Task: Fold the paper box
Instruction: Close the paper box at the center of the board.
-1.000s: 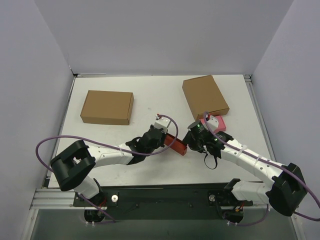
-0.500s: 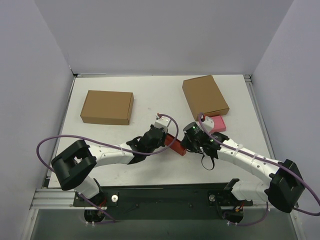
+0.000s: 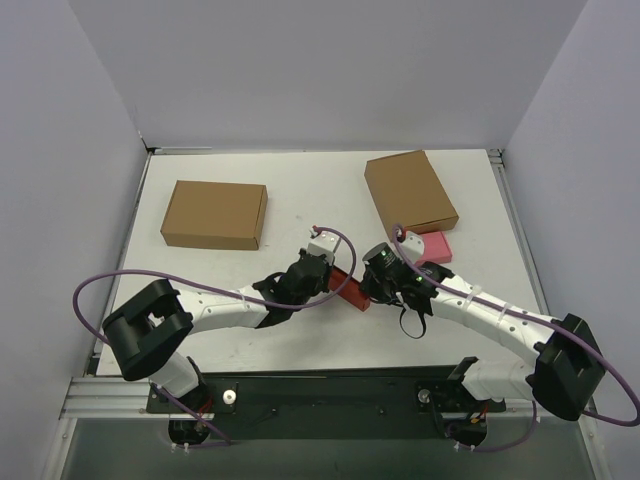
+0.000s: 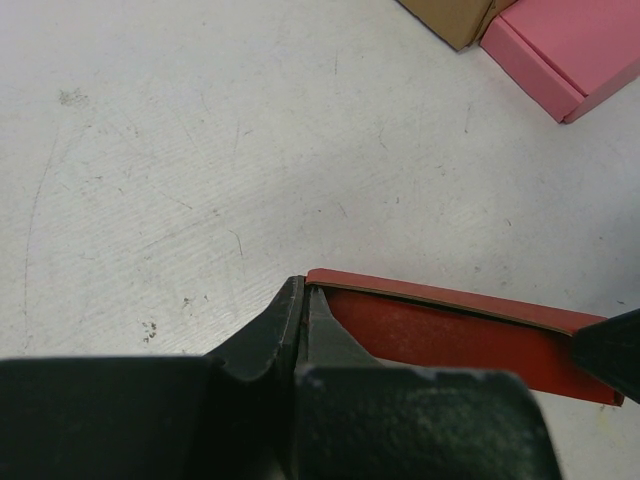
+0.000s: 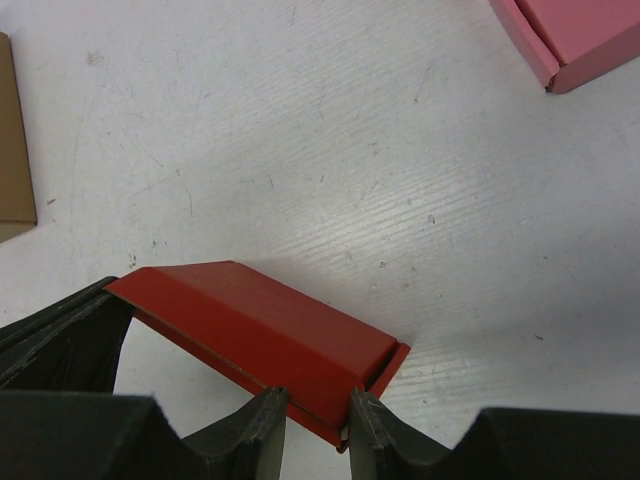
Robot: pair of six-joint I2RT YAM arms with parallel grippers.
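The paper box (image 3: 350, 290), a small red cardboard box folded into a low shape, lies between the two grippers in mid table. My left gripper (image 3: 325, 277) is shut on its left wall; in the left wrist view the fingertips (image 4: 303, 292) pinch the red edge of the paper box (image 4: 450, 335). My right gripper (image 3: 372, 285) holds the right end; in the right wrist view it (image 5: 315, 425) straddles the end of the paper box (image 5: 270, 320), with a narrow flap beside the right finger.
A small pink box (image 3: 432, 245) lies just right of the right gripper and shows in the left wrist view (image 4: 565, 50) and right wrist view (image 5: 580, 35). One brown box (image 3: 214, 214) lies at back left, another (image 3: 410, 192) at back right.
My right gripper has moved slightly left at the right end of the red box, uncovering more of the pink box. The left gripper keeps its hold and has barely shifted.
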